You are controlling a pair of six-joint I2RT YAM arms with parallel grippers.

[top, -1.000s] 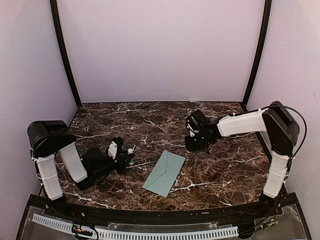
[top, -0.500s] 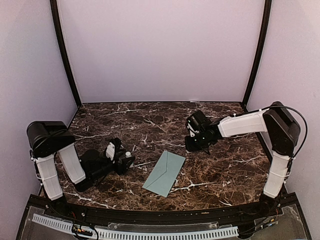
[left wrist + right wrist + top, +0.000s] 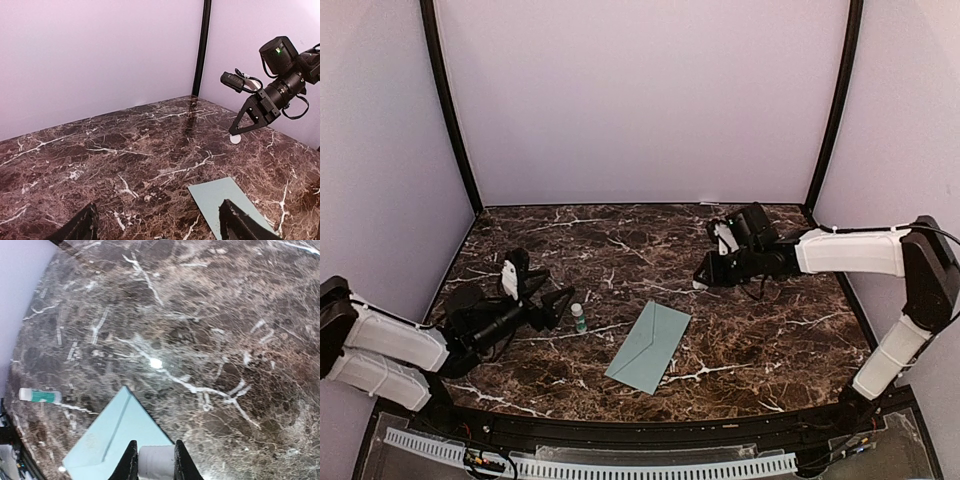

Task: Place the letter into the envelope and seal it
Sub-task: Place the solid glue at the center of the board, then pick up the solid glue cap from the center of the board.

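The teal envelope point(image 3: 648, 347) lies flat on the marble table point(image 3: 620, 240), also seen in the left wrist view point(image 3: 226, 197) and under my right gripper in the right wrist view point(image 3: 117, 436). The letter does not show in any view. My left gripper point(image 3: 556, 303) point(image 3: 157, 226) stands open and empty at the left, just short of a small glue stick point(image 3: 578, 318) point(image 3: 40, 395). My right gripper point(image 3: 704, 281) point(image 3: 154, 446) hovers beyond the envelope's far corner, shut on a small white cap point(image 3: 156, 462) point(image 3: 235, 139).
Pale walls with black corner posts point(image 3: 453, 120) close the table in on three sides. A black rail point(image 3: 620, 430) runs along the near edge.
My left gripper opened, let go of the glue stick and drew back to the left; the stick now stands alone. My right gripper rose, still holding the white cap.
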